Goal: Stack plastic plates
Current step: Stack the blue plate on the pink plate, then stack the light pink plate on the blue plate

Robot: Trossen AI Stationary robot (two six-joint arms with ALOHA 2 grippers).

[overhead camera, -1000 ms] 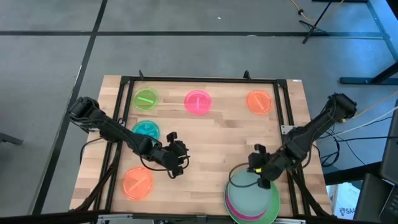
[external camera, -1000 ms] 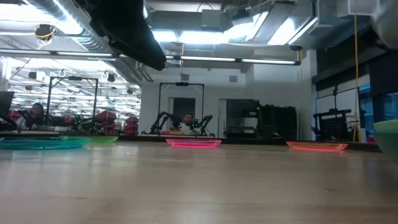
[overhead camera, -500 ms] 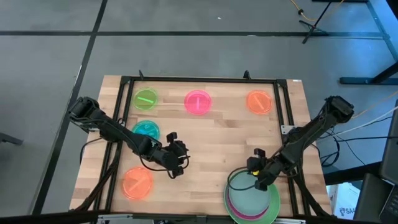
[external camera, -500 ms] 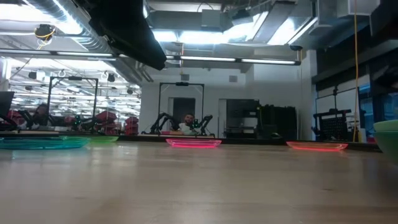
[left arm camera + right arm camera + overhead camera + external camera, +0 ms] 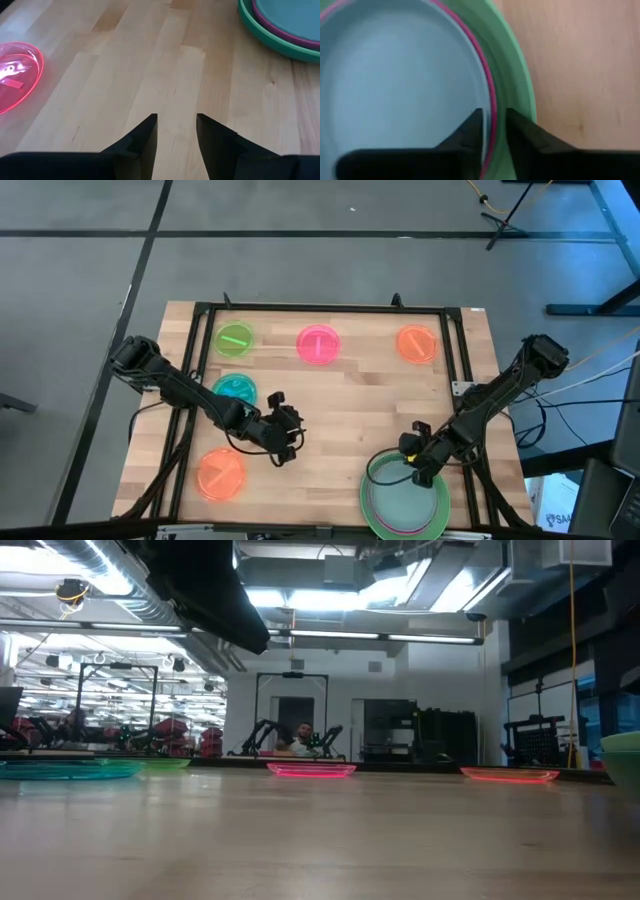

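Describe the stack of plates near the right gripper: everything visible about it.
The stack of plates lies flat at the table's near right corner. The bottom one visible is a large light green plate, then a magenta plate showing only as a thin rim, with a pale grey-teal plate on top, smooth matte plastic. The right gripper sits over the stack's far edge, fingers narrowly parted above the rims; contact is unclear.

right pincer [image 5: 417, 463] at the stacked plates' [image 5: 404, 502] rim — left pincer [image 5: 281, 435] mid-table.

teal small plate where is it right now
In the high view the teal plate lies flat on the table's left side, just below the lime plate and above an orange plate, with the left arm crossing right beside it.
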